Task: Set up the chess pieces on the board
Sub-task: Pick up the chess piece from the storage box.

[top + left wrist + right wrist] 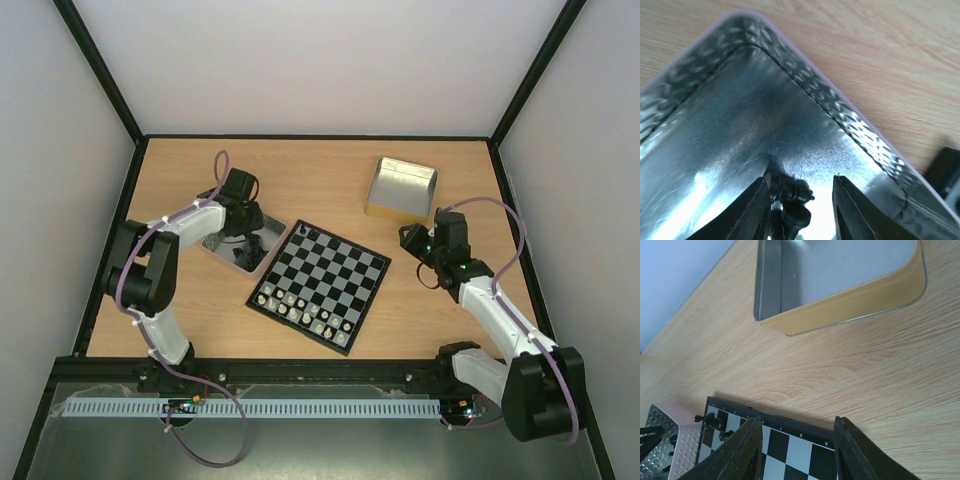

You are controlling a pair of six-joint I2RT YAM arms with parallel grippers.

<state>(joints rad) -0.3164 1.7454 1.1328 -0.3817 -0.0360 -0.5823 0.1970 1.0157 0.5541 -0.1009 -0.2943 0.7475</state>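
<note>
The board (320,285) lies at the table's middle, turned at an angle. One black chess piece (301,229) stands at its far corner, and in the right wrist view two black pieces (710,420) show there. My left gripper (240,238) reaches down into a shiny metal tray (850,125). Its jaws (801,180) are open, and black chess pieces (790,192) lie on the tray floor against the left finger (757,210), clear of the right one. My right gripper (798,421) hovers open and empty over the board's far right edge (805,432).
Pale pieces (300,305) fill the board's two near rows. An empty tin with a yellow wall (400,187) stands behind the right gripper. The tray (213,243) touches the board's far left corner. Black frame rails border the table.
</note>
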